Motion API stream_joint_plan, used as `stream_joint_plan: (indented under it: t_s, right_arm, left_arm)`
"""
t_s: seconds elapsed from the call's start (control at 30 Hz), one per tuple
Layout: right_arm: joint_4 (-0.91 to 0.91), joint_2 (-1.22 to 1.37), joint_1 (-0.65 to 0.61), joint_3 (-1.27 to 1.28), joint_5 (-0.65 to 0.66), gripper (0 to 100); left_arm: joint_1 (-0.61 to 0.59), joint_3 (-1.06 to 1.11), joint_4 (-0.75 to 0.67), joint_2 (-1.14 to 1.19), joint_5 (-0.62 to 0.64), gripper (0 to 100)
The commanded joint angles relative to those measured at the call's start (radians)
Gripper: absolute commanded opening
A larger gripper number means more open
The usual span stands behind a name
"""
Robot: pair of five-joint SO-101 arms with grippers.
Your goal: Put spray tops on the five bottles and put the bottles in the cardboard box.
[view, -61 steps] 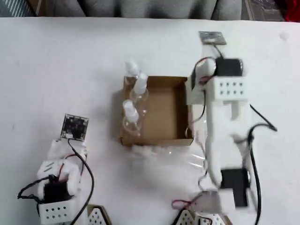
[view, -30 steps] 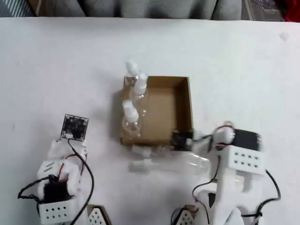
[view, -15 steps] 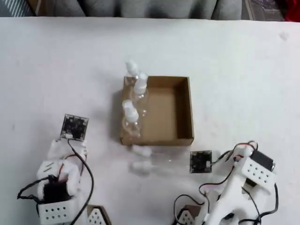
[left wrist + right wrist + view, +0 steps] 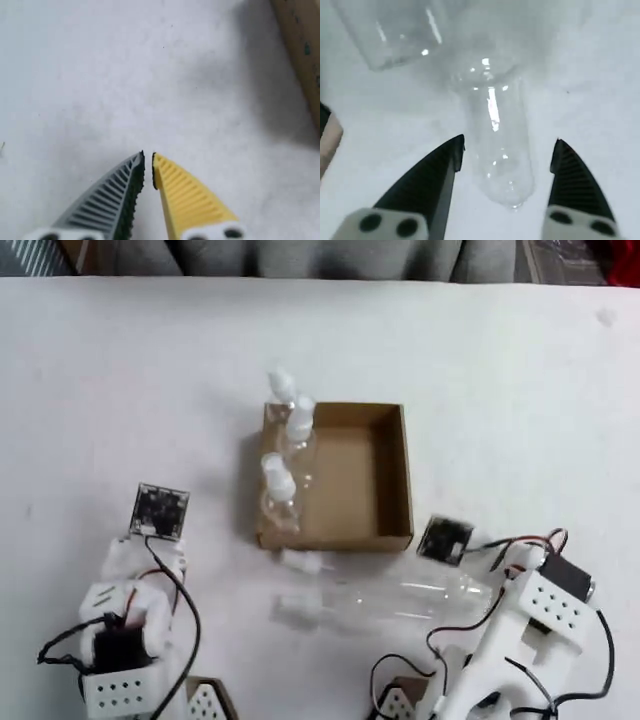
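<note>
Well, looking down over the white table (image 4: 520, 390), the cardboard box (image 4: 350, 480) sits open near the middle. Three bottles with white spray tops stand upright along its 9 o'clock wall: the far bottle (image 4: 283, 390) at the 11 o'clock corner, the middle bottle (image 4: 299, 428) just beside it, and the near bottle (image 4: 279, 492) toward 8 o'clock; whether the far one's base is inside the box I cannot tell.

At 6 o'clock of the box, out on the table, two more capped bottles lie on their sides, tops pointing to 9 o'clock and clear bodies running toward 3 o'clock; the upper lying bottle (image 4: 380, 578) is near the box's front wall, and the lower lying bottle (image 4: 380, 610) is just beside it on the 6 o'clock side.

The right arm (image 4: 525, 630) stands at 4 o'clock of the box, its small camera board (image 4: 445, 538) just off the box's 5 o'clock corner. The right gripper (image 4: 509, 142) is spread wide over the table; one clear lying bottle rests between its dark fingers, base end nearest the wrist, and neither finger is pressing it; which of the two it is I cannot tell; the other lies just beyond.

The left arm (image 4: 120, 640) sits at 8 o'clock, well apart from the box; the left gripper (image 4: 148, 159) is closed to a hairline, its grey and yellow ribbed fingers holding nothing above bare table, with a box wall off to one side.
</note>
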Motion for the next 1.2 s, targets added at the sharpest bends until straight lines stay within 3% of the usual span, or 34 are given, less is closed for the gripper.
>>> stream_joint_plan:
  t_s: [0.0, 0.27, 0.47, 0.57, 0.87, 1.17]
  right_arm:
    - [-0.004, -0.016, 0.048, -0.086, -0.178, 22.7]
    - [-0.005, -0.016, 0.219, -0.095, -0.405, 22.1]
    - [-0.005, -0.016, 0.372, -0.14, -0.629, 2.1]
    - [-0.008, -0.016, 0.444, -0.135, -0.761, 3.3]
    - [-0.047, -0.016, 0.467, 0.002, -0.807, 1.7]
    - [-0.285, -0.007, 0.51, 0.066, -1.066, 1.7]
  left_arm:
    - [-0.008, 0.0, 0.005, -0.007, -0.011, 3]
    - [-0.008, 0.0, 0.005, -0.007, -0.011, 2]
    - [-0.008, 0.0, 0.005, -0.007, -0.011, 2]
    - [-0.008, 0.0, 0.005, -0.007, -0.011, 2]
    - [-0.008, 0.0, 0.005, -0.007, -0.011, 2]
    - [-0.008, 0.0, 0.005, -0.007, -0.011, 2]
